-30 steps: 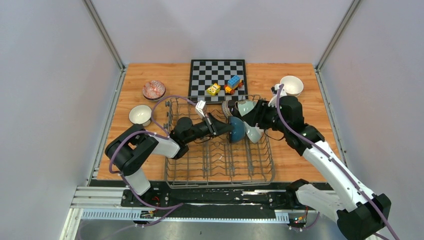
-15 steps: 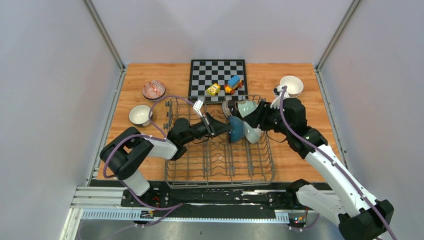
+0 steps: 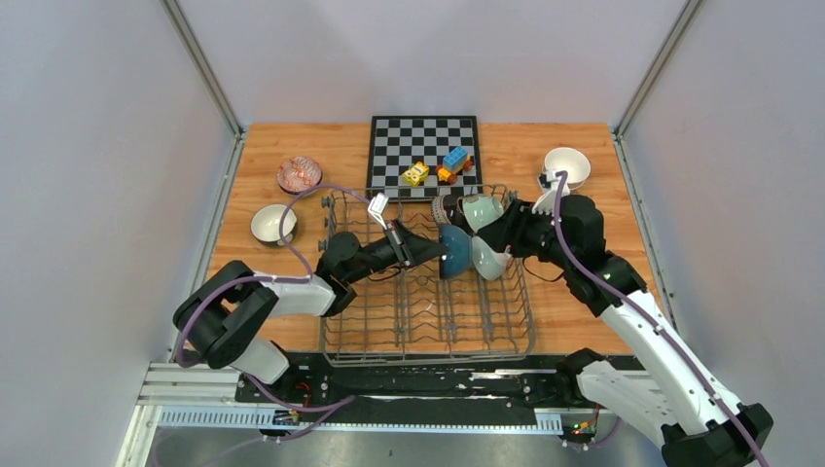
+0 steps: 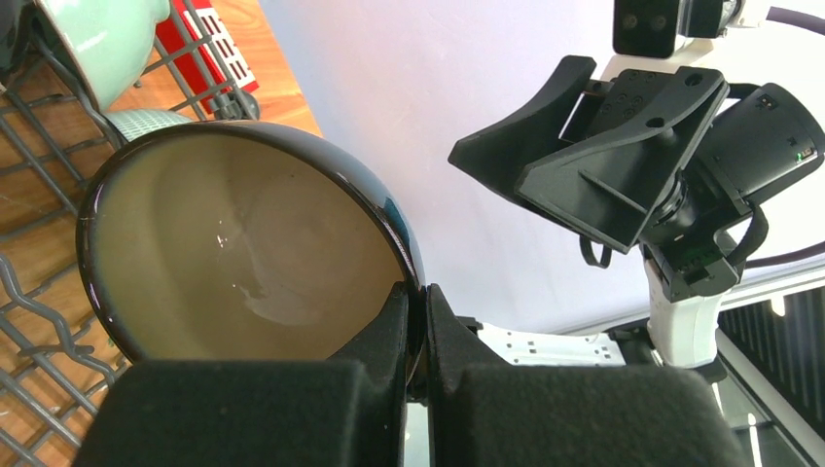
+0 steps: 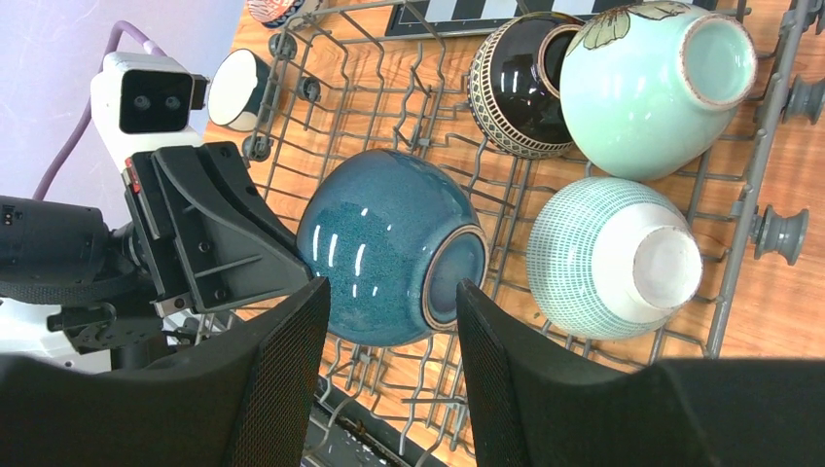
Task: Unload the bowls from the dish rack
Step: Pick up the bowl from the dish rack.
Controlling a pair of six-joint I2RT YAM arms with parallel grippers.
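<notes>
Left wrist view: we see our left jaws clamped on the rim of the dark teal bowl (image 4: 243,248), over the dish rack (image 3: 426,356); our right jaws stand apart, facing its foot.
</notes>
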